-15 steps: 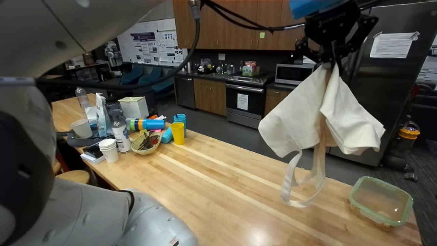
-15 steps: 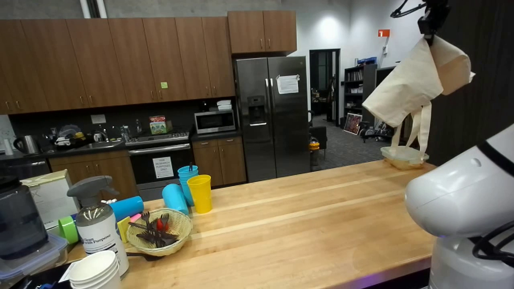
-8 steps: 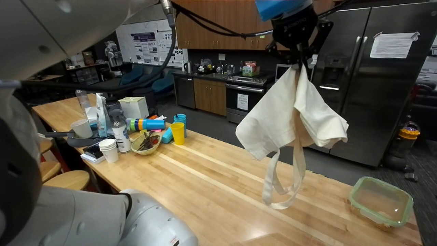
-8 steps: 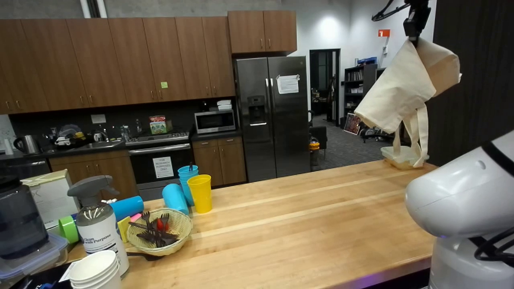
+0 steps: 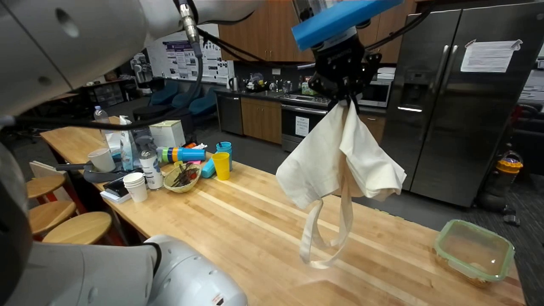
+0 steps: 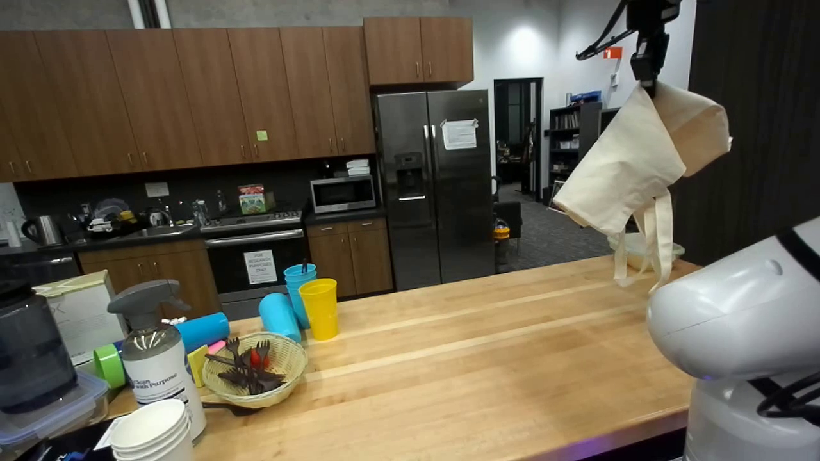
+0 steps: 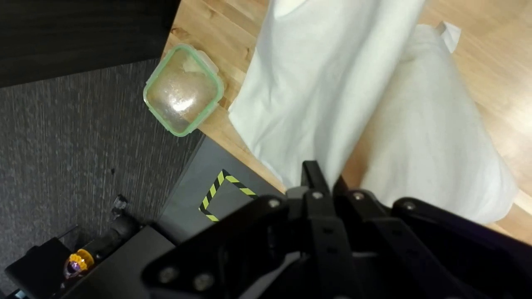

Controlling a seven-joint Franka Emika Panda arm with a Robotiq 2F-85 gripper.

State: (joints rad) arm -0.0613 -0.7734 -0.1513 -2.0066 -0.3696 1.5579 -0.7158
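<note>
My gripper [image 5: 346, 102] is shut on the top of a cream cloth bag [image 5: 312, 165]. The bag hangs below the fingers in folds, with its strap loops dangling lowest, above the wooden table [image 5: 263, 242]. In an exterior view the gripper [image 6: 647, 86] and the bag [image 6: 624, 163] are at the upper right. In the wrist view the gripper [image 7: 328, 180] is at the bottom and the white cloth [image 7: 307, 83] runs up from its fingertips; a second fold lies to the right. The pinched cloth between the fingers is mostly hidden.
A glass container with a green-rimmed lid [image 5: 474, 250] stands at the table's end; it also shows in the wrist view [image 7: 183, 93]. A yellow cup [image 6: 318, 310], a basket of dark forks [image 6: 291, 365], a spray bottle [image 6: 160, 365] and paper cups [image 5: 136, 189] crowd the opposite end.
The gripper has moved left in both exterior views and lowered, carrying the bag with it. It stays shut on the cloth. The things on the table have not moved.
</note>
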